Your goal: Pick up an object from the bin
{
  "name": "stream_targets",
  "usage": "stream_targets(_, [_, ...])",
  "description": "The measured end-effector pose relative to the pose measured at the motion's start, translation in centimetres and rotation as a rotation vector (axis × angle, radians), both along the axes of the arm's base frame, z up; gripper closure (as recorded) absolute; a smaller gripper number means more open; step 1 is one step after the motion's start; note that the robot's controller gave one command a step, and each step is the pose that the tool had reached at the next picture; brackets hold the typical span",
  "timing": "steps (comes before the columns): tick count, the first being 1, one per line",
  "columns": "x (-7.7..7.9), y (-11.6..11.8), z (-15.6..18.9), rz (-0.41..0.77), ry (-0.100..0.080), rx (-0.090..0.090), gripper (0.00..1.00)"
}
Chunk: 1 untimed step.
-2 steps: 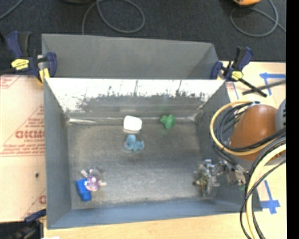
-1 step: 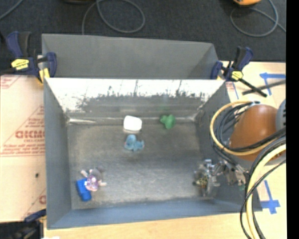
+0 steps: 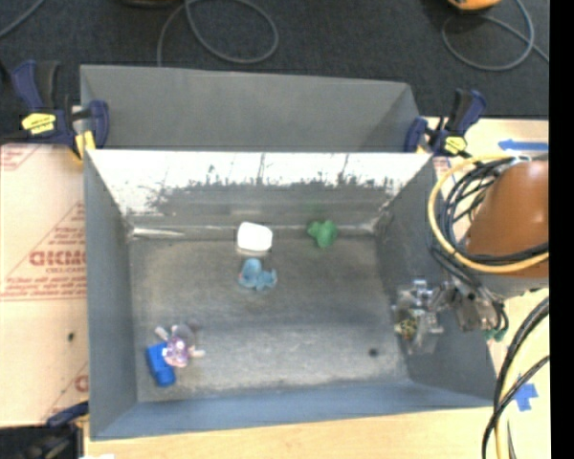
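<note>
The end effector point(image 3: 416, 319) stands by the right wall of the bin point(image 3: 268, 175), lower right of frame. Whether it is open or closed cannot be told. The white block point(image 3: 254, 237), light-blue piece point(image 3: 257, 276) and green piece point(image 3: 320, 232) lie well apart from it, at upper centre. Step in hand, as judged: approach. The next move requires travel left and alignment over one item.

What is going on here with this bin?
A robot arm reaches into the grey bin from the right; its gripper is by the right wall, away from all things. A white block, a small green thing and a light blue thing lie toward the back; a blue piece with a pale purple one lies front left.
</note>
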State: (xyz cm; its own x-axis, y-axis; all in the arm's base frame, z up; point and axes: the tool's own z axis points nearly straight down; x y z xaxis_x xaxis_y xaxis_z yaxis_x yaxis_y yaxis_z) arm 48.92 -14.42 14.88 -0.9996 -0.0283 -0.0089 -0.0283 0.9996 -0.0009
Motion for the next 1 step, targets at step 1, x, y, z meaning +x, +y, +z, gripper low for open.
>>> stream_targets(1, [0.0, 0.0, 0.0, 0.001, 0.0, 0.0, 1.0])
